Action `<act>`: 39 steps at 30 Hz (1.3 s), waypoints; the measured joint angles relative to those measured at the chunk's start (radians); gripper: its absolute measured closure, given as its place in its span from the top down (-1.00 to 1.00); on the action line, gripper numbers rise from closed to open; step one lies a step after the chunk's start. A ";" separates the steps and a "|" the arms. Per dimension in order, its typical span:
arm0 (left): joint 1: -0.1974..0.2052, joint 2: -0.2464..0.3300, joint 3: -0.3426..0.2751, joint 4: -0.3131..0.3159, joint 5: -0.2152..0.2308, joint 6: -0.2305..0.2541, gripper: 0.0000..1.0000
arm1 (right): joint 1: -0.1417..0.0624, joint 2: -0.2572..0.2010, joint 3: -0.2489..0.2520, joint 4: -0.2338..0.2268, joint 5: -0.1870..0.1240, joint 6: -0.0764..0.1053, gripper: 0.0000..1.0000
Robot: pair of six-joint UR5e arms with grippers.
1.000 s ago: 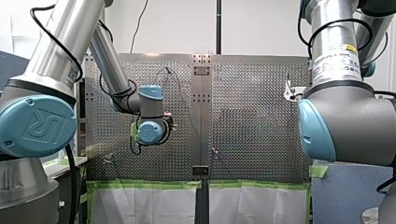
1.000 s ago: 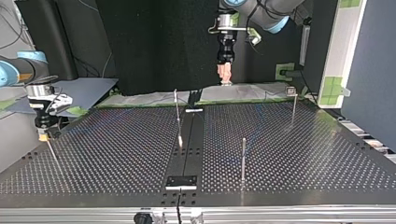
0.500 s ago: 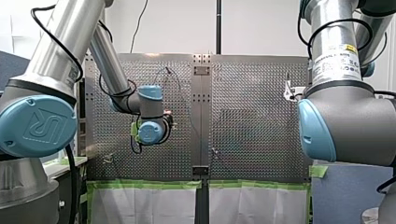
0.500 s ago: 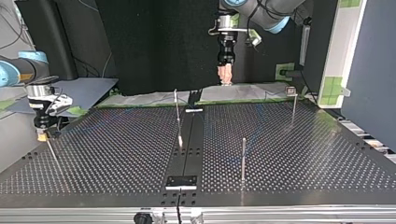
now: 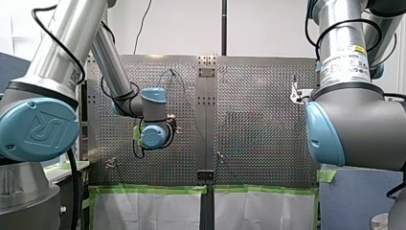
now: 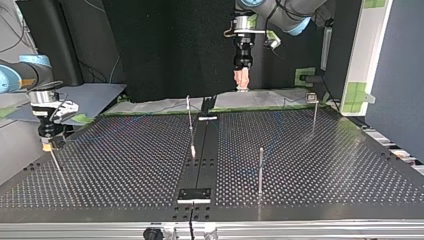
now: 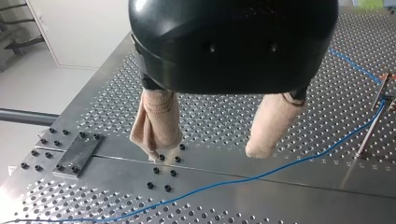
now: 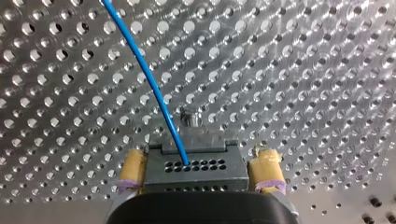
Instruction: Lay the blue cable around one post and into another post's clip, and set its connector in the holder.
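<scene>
At top view's nine o'clock your right gripper (image 8: 198, 171) pinches the connector (image 8: 196, 164); left gripper (image 7: 207, 153) gapes empty. Tugging could yank the cable (image 8: 150, 81) loose.

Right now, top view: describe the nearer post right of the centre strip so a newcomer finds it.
On the perforated table, find the dark centre strip running away from the camera. Just right of it in the top view, near the front rail, stands the post, upright. Its top is bare, unlike the farther post, which carries a square head.
</scene>
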 joint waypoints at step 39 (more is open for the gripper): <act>0.027 0.000 -0.015 -0.003 0.000 -0.001 0.98 | -0.007 0.002 0.000 -0.001 -0.089 0.000 0.98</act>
